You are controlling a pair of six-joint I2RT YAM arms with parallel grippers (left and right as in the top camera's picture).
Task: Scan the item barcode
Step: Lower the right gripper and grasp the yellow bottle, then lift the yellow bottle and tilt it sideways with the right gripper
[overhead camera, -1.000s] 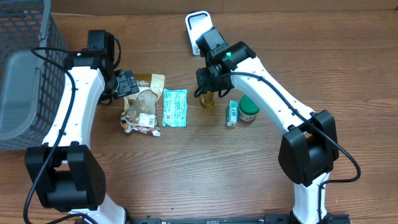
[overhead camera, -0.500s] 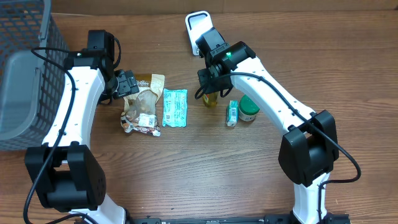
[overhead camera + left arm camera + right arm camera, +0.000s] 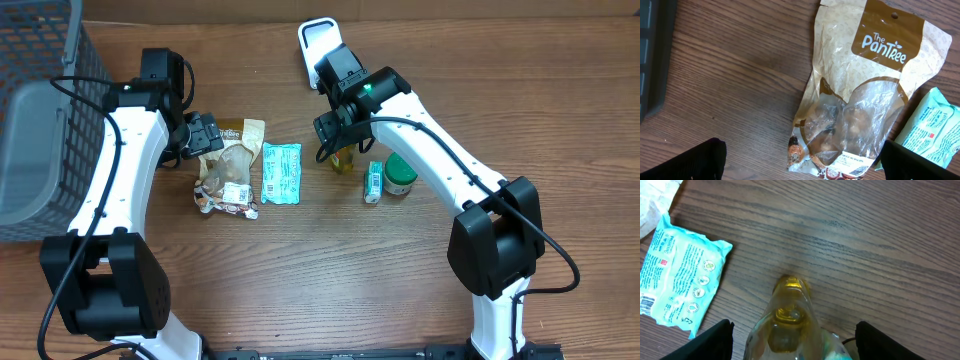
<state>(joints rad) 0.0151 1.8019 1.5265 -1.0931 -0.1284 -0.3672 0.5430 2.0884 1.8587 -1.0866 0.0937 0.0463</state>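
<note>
- The right gripper [image 3: 335,135] sat over the bottle [image 3: 342,158] of yellow liquid, just right of the overhead view's centre. I took the bottle for the item to scan.
- In the right wrist view its jaws stood apart, one in each lower corner, with the upright bottle [image 3: 789,317] between them and clear wood on the left, a teal-and-white item close on the right. So it was released, not grasping. My guess was that it straddled the bottle either to take it or to let it stand.
- The white device [image 3: 318,40] at the upper centre edge looked like the scanner, though I could not be sure. It lay just beyond the right arm, a short carry from the bottle.
- I saw no barcode on the bottle from above. A label may need turning toward the reader.
- The left gripper [image 3: 205,135] hung spread wide over the top of the snack pouch [image 3: 860,100], holding nothing. The pouch lay flat, printed side up, probably waiting its turn.
- The teal packet [image 3: 281,173] lay just left of the bottle, near but apart. It was the likeliest thing for a finger to clip.
- To the lower right, the small green box [image 3: 373,182] and the green-lidded jar [image 3: 400,175] stood close together beside the arm.
- The wire basket [image 3: 35,110] filled the upper left, well clear.
</note>
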